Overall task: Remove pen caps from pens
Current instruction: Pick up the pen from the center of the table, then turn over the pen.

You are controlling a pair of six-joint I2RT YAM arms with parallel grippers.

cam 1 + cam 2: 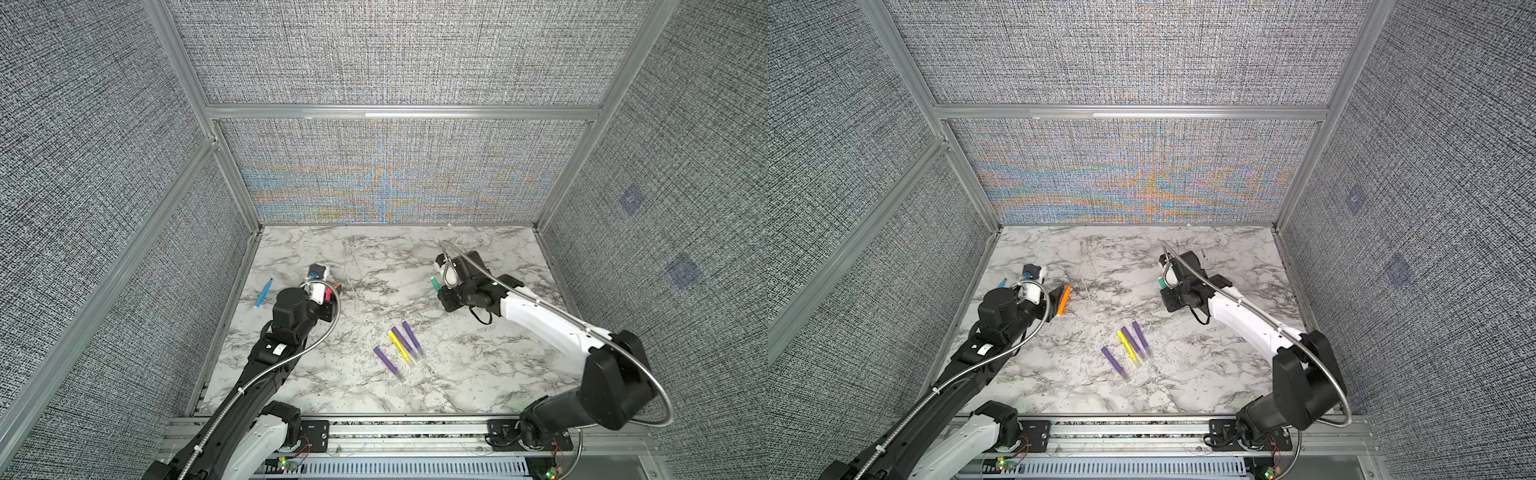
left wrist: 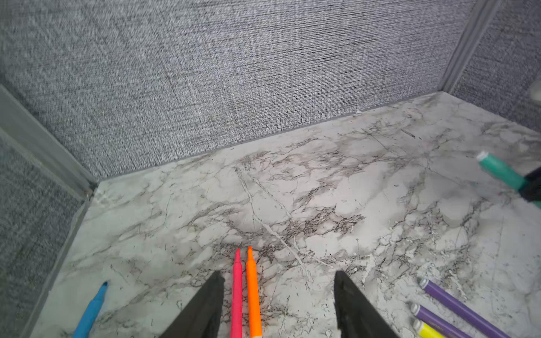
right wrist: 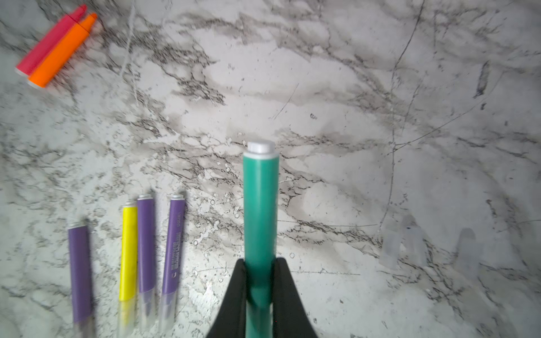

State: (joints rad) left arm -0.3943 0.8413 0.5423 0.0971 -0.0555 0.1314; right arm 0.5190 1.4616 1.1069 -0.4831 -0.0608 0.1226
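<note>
Nearest you, four pens (image 1: 402, 348), three purple and one yellow, lie on the counter (image 1: 332, 386) with their clear caps (image 3: 146, 310) on. Three sit close side by side, so a jaw coming down between barrels would likely shove a neighbour and set it rolling. The lone purple pen (image 1: 389, 365) looks the safer pick.

Further back on the left, the left gripper (image 2: 278, 273) hangs released, jaws apart and holding nothing, just over the pink pen (image 2: 236, 298) and orange pen (image 2: 253, 295). Both are uncapped. Drop or swing low here and you could knock them rolling, or drag a bare tip across the marble. The blue pen (image 1: 263, 293), also bare-tipped, lies beside them toward the left wall.

Farthest out, the right gripper (image 3: 260, 263) is clenched on the teal pen (image 3: 260, 204). Most of the barrel and its white end plug stick out past the jaws. The other end is hidden behind the gripper, so you can't tell whether its cap is on. The two grippers are well apart. If the left one pulls on that long free end, it would lever the pen in the jaws and may twist it loose. Three loose caps (image 3: 415, 243) lie on the counter off to one side of the teal pen. They are faint against the marble and easy to sweep away unnoticed.
</note>
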